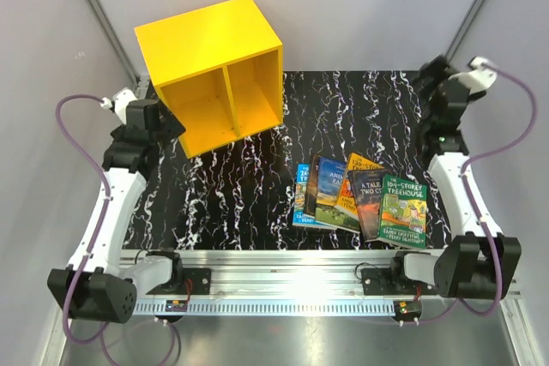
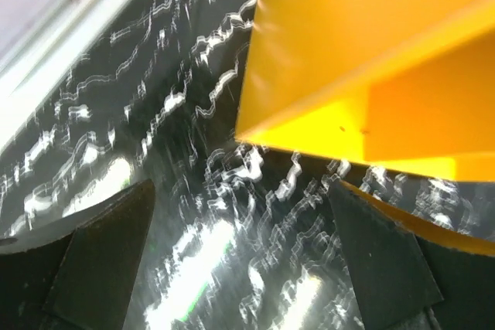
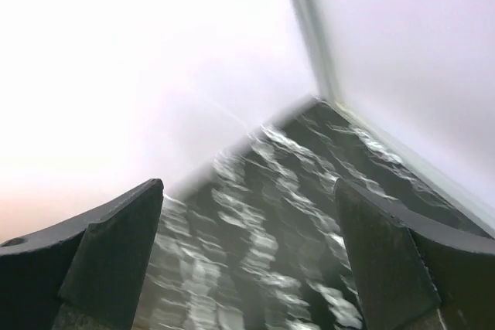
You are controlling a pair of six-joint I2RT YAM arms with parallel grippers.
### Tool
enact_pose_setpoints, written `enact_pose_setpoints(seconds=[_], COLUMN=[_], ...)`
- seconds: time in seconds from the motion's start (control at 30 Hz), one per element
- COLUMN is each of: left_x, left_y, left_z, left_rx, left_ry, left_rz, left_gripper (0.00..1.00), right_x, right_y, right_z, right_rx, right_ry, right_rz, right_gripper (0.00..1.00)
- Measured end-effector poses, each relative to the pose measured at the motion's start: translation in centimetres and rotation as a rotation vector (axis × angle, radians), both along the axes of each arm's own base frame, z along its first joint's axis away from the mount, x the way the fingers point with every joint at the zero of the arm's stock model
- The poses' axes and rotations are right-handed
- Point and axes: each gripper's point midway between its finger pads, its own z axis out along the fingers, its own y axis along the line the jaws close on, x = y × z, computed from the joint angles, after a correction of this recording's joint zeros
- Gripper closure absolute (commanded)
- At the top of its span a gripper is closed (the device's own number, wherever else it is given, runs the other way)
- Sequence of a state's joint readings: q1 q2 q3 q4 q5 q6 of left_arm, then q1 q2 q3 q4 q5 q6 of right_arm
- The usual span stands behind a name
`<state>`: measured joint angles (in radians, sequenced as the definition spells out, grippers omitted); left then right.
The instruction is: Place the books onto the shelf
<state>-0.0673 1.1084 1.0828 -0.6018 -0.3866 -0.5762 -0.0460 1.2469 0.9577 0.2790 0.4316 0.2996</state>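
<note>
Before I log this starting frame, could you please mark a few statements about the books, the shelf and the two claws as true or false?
1. The books lie in an overlapping pile on the black marbled mat. True.
2. One book already stands in the shelf. False: both compartments are empty.
3. The left claw is open and holds nothing. True.
4. The right claw grips a book. False: it is open and empty, over bare mat.
5. The shelf stands close to the right claw. False: it stands close to the left claw.
</note>
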Motion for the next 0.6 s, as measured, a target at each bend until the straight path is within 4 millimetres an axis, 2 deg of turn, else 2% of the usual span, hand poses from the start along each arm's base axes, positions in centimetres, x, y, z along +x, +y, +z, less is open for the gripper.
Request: enact_pose_setpoints(seconds=[0.07,0.1,0.13,0.17,0.23,0.3,0.43,0.53,0.6], left_x=[-1.1,-1.5,-1.8,-2.0,-3.1,-4.9,-9.5,-11.2,-12.0], left_y=[-0.6,-0.8,-1.1,-1.7,-3.3,-4.9,-6.9,-8.1,-8.9], left_z=[1.5,2.3,3.2,3.8,4.5,4.3,3.2,2.1,0.3], left_rx=[-0.054,-0.083,-0.111,-0.139,-0.201,-0.261,-0.364,-0.4,-0.416], left_ry=[0.007,0.004,-0.003,-0.013,-0.042,-0.073,-0.112,-0.093,-0.043], left_rz=[0.032,0.043,0.038,0.011,-0.067,-0.138,-0.226,-0.274,-0.304], left_gripper=[0.01,0.01,0.05,0.04,0.01,0.01,0.01,0.01,0.01], right_x=[0.3,0.0,-0.4,-0.9,-1.8,-2.5,-4.2,-5.3,-5.6], right_y=[0.5,0.8,1.3,1.8,3.2,4.5,5.2,5.1,5.2], right_z=[5.2,7.1,8.5,9.2,9.6,9.0,5.2,2.0,0.0], right_rx=[0.098,0.155,0.207,0.249,0.312,0.374,0.456,0.476,0.487], right_ry=[-0.098,-0.137,-0.165,-0.181,-0.181,-0.156,-0.014,0.144,0.269], right_rz=[0.009,0.014,0.034,0.055,0.116,0.17,0.155,0.111,0.085], right_gripper=[0.0,0.0,0.0,0.0,0.0,0.0,0.0,0.0,0.0])
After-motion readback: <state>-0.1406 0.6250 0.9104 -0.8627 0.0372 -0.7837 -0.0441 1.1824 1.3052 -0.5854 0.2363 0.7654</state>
